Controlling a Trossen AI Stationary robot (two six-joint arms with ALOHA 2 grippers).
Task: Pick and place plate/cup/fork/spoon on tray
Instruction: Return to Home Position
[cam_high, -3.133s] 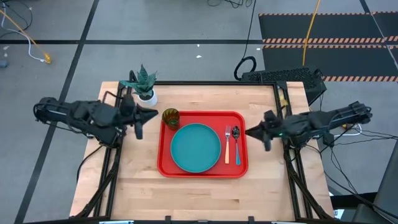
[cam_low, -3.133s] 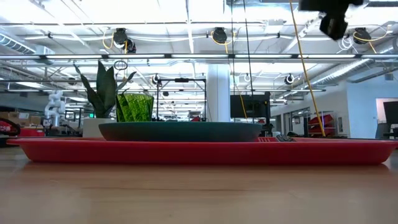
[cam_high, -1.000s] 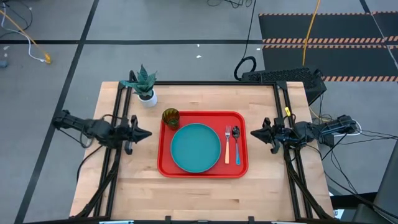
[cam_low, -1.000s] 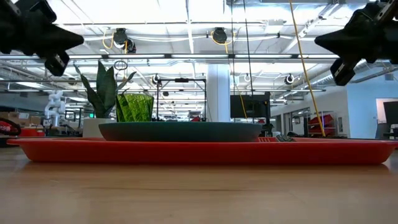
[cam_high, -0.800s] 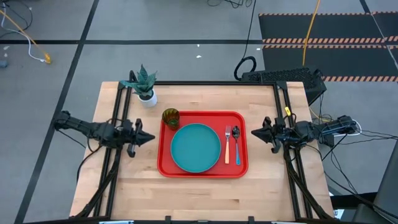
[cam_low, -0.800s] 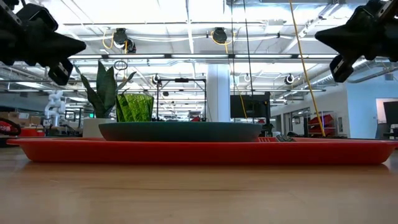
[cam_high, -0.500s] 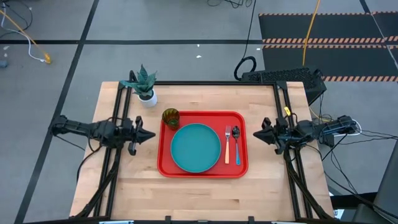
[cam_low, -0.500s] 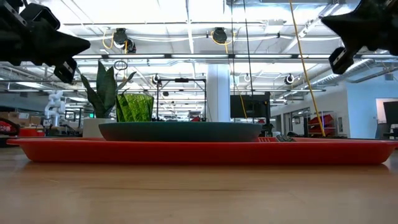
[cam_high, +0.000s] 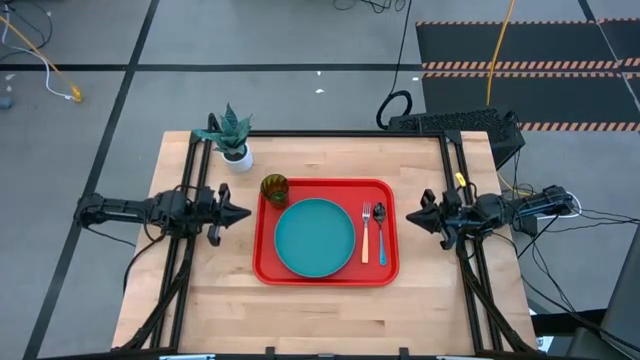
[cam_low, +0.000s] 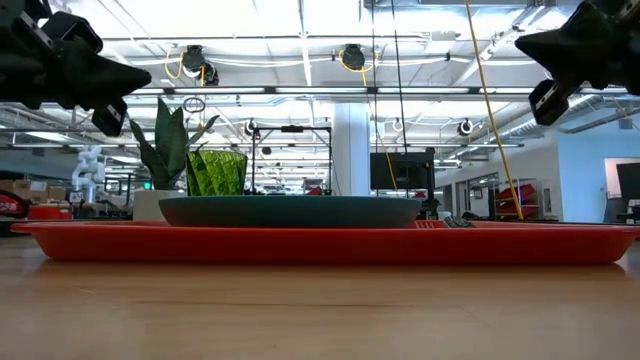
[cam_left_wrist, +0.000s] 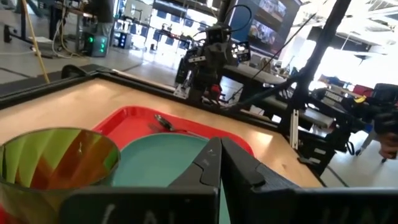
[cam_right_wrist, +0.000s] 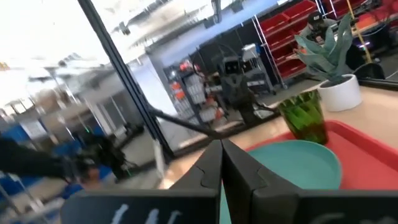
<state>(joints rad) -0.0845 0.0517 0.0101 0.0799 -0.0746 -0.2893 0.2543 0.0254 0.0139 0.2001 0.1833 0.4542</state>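
Note:
The red tray (cam_high: 326, 271) lies in the middle of the table. On it rest the teal plate (cam_high: 315, 236), the green cup (cam_high: 275, 189) at its far left corner, and the orange-handled fork (cam_high: 366, 232) beside the blue-handled spoon (cam_high: 381, 237) on its right. My left gripper (cam_high: 246, 213) hangs shut over the table left of the tray, pointing level toward it. My right gripper (cam_high: 408, 216) hangs shut just right of the tray, pointing toward it. Neither holds anything.
A white pot with a green plant (cam_high: 233, 140) stands at the table's far left corner. Bare wood (cam_high: 330, 310) lies in front of the tray. Beyond the far right edge sits a dark office chair.
My left gripper has come down toward the table and moved a little toward the near edge, closing from slightly open. My right gripper has kept its place, shut, tipping up slightly.

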